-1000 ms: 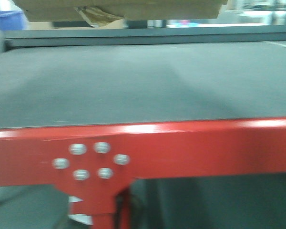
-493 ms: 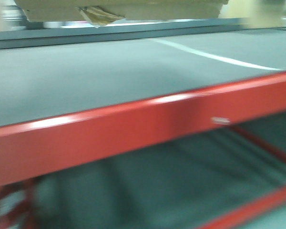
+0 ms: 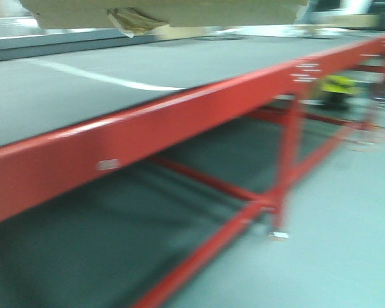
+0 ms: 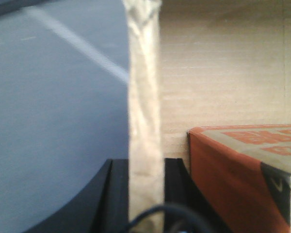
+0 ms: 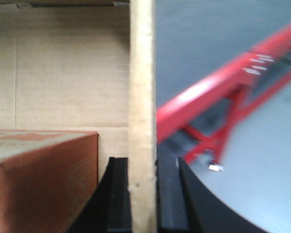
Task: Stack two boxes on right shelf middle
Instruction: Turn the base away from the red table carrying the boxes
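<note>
left end effector point(image 4: 145, 170) and right end effector point(image 5: 143, 170) each clamp a wall of the cardboard box point(image 3: 179, 9) over the grey platform point(image 3: 64, 109).

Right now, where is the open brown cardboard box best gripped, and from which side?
Take the open brown cardboard box by its thin side walls, coming over their free edges: left tool and right tool each straddle one, a finger inside, a finger outside. The walls are flat and slim, and the red-printed carton inside leaves the inner finger room.
</note>
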You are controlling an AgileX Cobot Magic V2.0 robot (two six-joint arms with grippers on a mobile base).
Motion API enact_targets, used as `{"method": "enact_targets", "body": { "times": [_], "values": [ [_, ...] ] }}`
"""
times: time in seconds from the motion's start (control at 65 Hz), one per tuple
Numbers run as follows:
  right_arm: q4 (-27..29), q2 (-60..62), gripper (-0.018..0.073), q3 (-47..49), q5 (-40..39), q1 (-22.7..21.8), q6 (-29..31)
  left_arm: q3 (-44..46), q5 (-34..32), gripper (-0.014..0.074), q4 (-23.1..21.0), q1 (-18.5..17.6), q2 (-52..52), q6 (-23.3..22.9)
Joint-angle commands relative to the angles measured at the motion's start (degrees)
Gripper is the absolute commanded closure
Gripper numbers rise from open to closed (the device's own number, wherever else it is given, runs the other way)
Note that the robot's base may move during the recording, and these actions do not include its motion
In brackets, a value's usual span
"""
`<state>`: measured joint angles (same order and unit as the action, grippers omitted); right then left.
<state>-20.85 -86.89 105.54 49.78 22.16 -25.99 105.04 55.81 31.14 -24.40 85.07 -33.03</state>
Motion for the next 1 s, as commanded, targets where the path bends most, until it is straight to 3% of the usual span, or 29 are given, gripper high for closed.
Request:
{"method": "enact_targets", "body": {
  "times": [0.0,0.985],
  "values": [
    [-1.5,1.3,0.0713,1.1,-3.1,-0.4,0.2,0.9,-1.3,0.0708,2.0,0.0,-0.7,0.0],
    [-1.5,1.3,0.0713,1.1,-3.9,-0.4,0.2,0.9,-1.3,0.0708,2.0,0.0,-0.7,0.0]
  ]
}}
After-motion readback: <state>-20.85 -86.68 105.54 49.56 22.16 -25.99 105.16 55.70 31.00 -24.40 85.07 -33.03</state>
